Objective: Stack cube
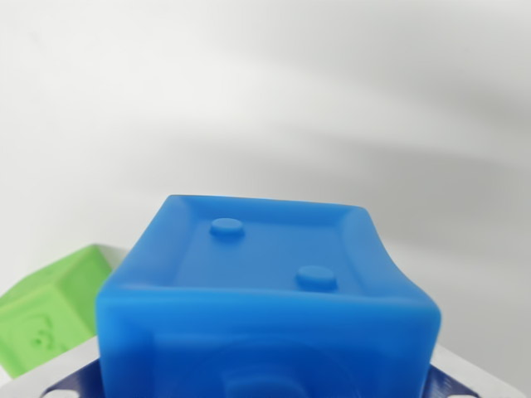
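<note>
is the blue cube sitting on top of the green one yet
Not yet. The blue cube fills the foreground, and the green cube lies apart at the wrist view's lower left.

White surface (265,99); green cube (50,319) rests on it at the wrist view's left.

Plain white surface (265,99), softly shadowed.

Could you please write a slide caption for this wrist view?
Close-up of a blue cube with two raised dots, green cube at lower left.
</note>
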